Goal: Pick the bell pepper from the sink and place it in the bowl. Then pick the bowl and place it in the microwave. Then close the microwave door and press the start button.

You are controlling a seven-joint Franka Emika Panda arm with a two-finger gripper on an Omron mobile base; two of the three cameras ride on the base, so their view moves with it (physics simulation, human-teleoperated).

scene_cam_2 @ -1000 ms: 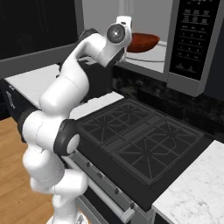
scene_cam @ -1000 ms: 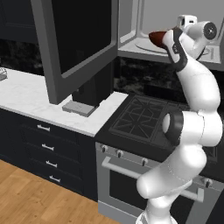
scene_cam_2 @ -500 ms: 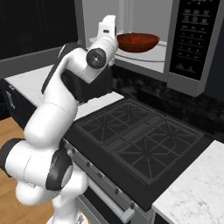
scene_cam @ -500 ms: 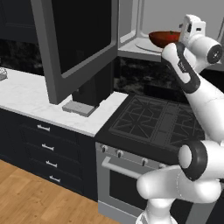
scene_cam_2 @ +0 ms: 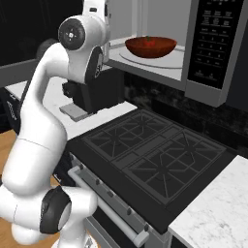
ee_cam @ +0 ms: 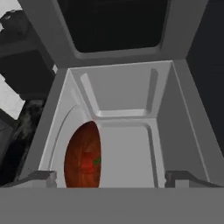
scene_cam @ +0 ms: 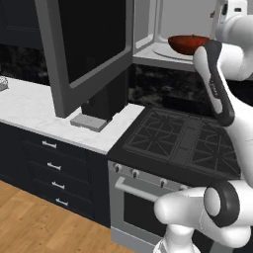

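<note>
The gripper (ee_cam: 106, 176) has drawn back from the bowl (scene_cam_2: 150, 47); fingers (ee_cam: 39, 176) spread wide, empty; bowl with bell pepper (scene_cam_2: 148, 41) now stands uncovered on the microwave (scene_cam_2: 208, 58) turntable.

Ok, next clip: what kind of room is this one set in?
A rendered home kitchen, by the look of it. A black gas stove with an oven below sits between white marble counters, an open microwave hangs above it with a bowl inside, and dark drawer cabinets stand on wood flooring.

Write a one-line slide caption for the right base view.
Bowl holding the bell pepper sits on the turntable inside the open microwave above the stove.
</note>
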